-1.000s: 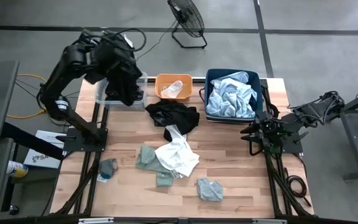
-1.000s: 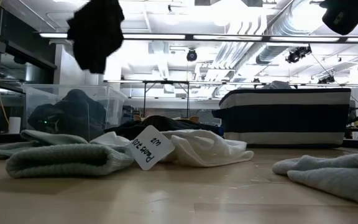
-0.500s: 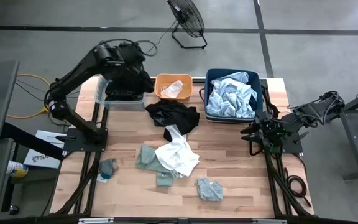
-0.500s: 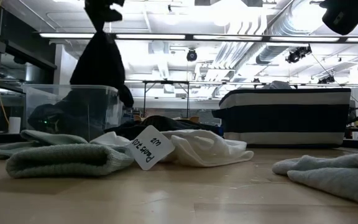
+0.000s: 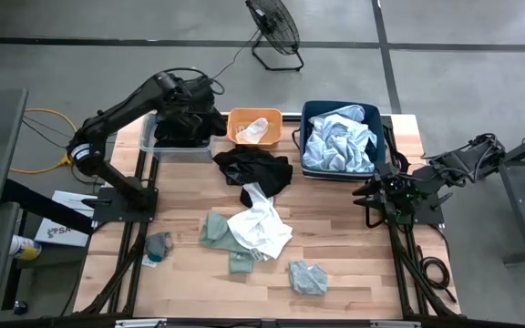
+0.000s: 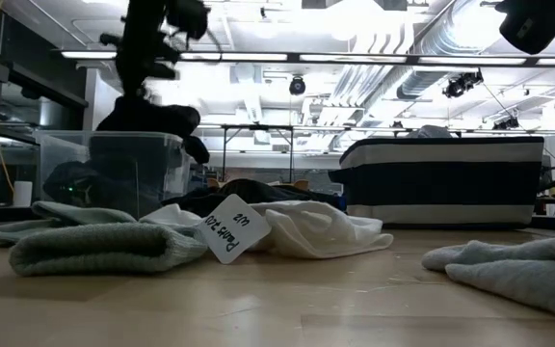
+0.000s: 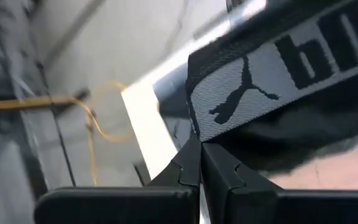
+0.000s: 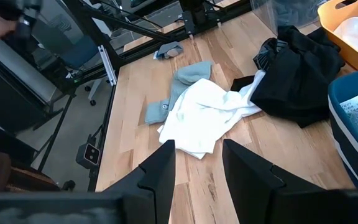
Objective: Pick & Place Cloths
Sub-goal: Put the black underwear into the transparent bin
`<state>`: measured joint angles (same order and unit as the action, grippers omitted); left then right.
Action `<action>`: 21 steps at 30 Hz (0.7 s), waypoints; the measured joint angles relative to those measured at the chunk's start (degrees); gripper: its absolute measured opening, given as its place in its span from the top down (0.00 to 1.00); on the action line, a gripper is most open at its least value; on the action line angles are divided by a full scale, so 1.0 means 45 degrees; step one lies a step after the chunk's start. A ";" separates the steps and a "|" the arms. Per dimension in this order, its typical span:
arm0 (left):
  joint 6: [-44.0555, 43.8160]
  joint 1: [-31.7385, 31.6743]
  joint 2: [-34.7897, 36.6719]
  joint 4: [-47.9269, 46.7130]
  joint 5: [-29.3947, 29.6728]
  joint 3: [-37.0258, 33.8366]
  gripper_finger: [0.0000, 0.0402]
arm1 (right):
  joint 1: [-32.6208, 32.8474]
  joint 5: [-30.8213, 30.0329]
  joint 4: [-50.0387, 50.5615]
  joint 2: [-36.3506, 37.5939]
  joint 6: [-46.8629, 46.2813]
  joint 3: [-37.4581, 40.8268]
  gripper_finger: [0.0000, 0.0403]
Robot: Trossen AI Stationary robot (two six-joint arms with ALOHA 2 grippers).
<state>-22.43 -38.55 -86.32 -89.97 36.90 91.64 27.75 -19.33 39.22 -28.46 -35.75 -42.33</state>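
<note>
While the left gripper [image 7: 199, 163] pinches the black garment [image 5: 182, 123] over the clear bin [image 5: 149, 138], the drop is the step to get right.

Its fingers sit pressed together on the grey waistband [image 7: 272, 81], and most of the garment, I'd judge, already slumps inside the bin directly beneath it. Best to part the fingers only once the band hangs within the walls, then lift straight up so nothing drags over the rim. Beyond it to the right lie the black cloth [image 5: 255, 169], white cloth [image 5: 262, 228] and grey-green pieces [image 5: 215, 230] on the table, then blue cloth [image 5: 339, 141] in the navy bin [image 5: 384, 128]. Farthest right, the right gripper [image 8: 197, 165] waits at the table's edge, fingers spread, holding nothing.
</note>
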 joint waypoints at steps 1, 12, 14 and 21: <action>-0.0070 -0.0207 0.0005 -0.0003 -0.0372 -0.0284 1.00 | 0.0000 -0.0001 0.0000 0.0003 0.0000 -0.0002 0.69; -0.0083 -0.1702 0.0175 0.0045 -0.2812 -0.3811 1.00 | 0.0000 -0.0001 0.0000 0.0003 0.0000 -0.0002 0.69; 0.0041 -0.1933 0.0175 0.0410 -0.2911 -0.4411 1.00 | 0.0000 0.0002 0.0000 0.0003 0.0000 -0.0005 0.69; 0.0348 -0.2360 0.0175 0.2057 -0.3654 -0.5301 1.00 | 0.0000 -0.0001 0.0000 0.0001 0.0000 -0.0005 0.69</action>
<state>-20.86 -49.17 -85.54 -80.72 20.46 67.79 27.75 -19.33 39.22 -28.46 -35.75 -42.35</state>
